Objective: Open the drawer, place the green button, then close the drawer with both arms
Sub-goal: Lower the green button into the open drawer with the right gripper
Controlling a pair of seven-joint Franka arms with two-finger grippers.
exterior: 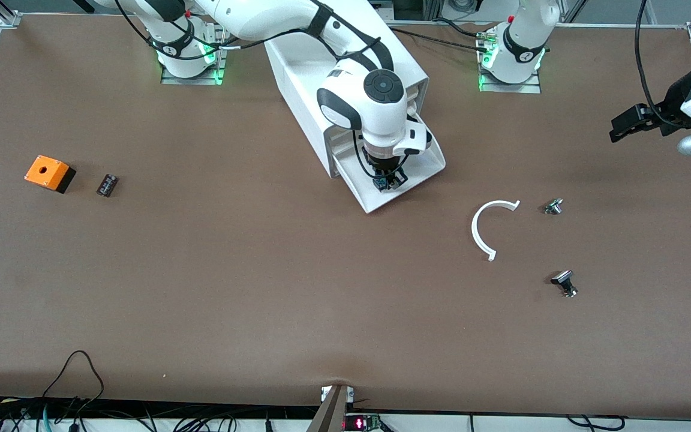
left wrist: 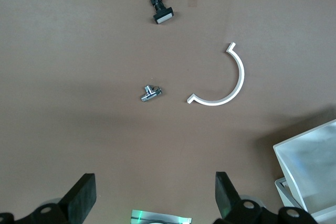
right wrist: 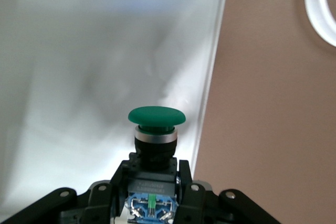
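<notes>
A robotics lab: two bolted arms (exterior: 375,102) on a brown table (exterior: 261,288), cables

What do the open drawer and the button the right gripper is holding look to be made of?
The drawer looks like white moulded plastic: thin walls, semi-glossy floor with soft reflections. The button, gripped by the right gripper over the drawer, has a smooth matte green cap, probably plastic, a shiny metal-looking collar, and a black and blue plastic-looking body.

In the front view the right arm's wrist hides most of the right hand (exterior: 391,180) and the button (exterior: 388,183) it carries over the drawer (exterior: 426,171). You see the left hand (exterior: 621,127) only partly. The small metal part (exterior: 553,207) is too small to identify.
</notes>
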